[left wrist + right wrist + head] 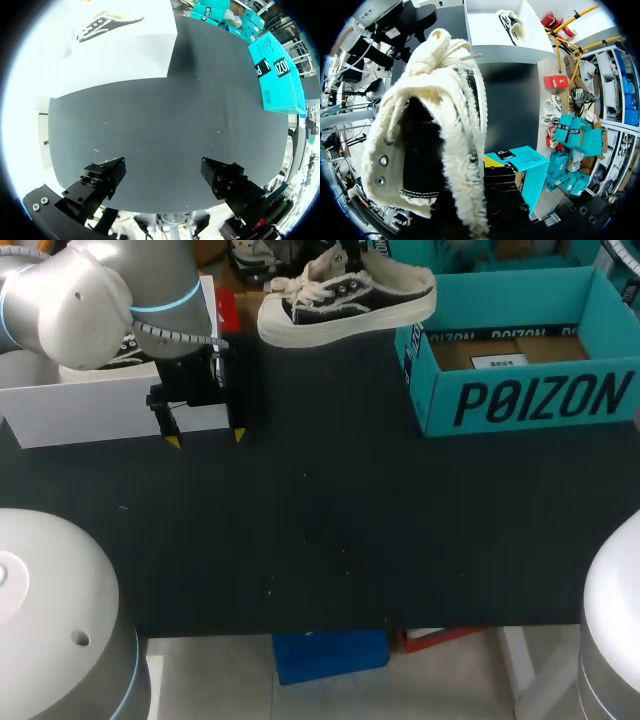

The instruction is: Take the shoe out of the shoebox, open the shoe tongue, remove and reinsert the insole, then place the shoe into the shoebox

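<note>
Head view: the shoe hangs in the air just outside the shoebox's left wall, sole down, laces tied in a bow. It is out of the box but not yet set down. My left gripper hangs well left of the shoebox, tips spread wide and holding nothing. To do this step well, I judge I should carry the shoe clear of that wall and lower it flat onto the bare mat left of the shoebox. There my left fingers can reach the tongue. A white box stands farther left of the shoebox.

Left wrist view: my fingers stand far apart over dark, plain mat, with the shoebox far ahead to one side. The white box holds another shoe.

Right wrist view: the shoe fills the sight, its fuzzy collar right up close, and the shoebox sits below and beyond it. My right gripper's tips are hidden, but since the shoe hangs free I judge them clamped on it.
</note>
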